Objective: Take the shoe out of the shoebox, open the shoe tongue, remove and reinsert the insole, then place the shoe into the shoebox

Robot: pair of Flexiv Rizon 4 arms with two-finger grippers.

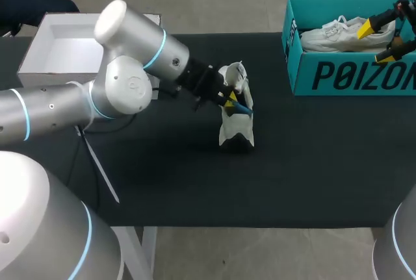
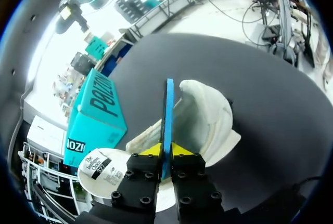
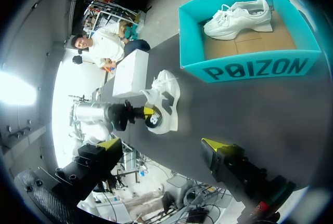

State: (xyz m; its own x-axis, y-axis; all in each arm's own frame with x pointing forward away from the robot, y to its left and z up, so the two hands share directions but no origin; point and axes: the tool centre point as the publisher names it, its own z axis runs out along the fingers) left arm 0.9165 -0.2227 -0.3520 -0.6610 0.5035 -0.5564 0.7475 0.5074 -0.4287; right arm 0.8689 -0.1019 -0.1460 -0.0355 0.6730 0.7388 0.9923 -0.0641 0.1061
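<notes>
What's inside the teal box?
One white shoe lies in the box, on bare brown cardboard. Whatever is under the shoe is covered, so I cannot see it.

The table (image 1: 195,182) is covered with a black cloth. Near its middle a white shoe (image 1: 235,127) rests on the cloth. At the far right corner sits a teal shoebox (image 1: 351,75), open on top. At the far left corner there is an open white box (image 1: 71,49).

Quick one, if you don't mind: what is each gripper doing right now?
Left gripper: shut on the blue insole.
Right gripper: open, holding nothing.
</notes>
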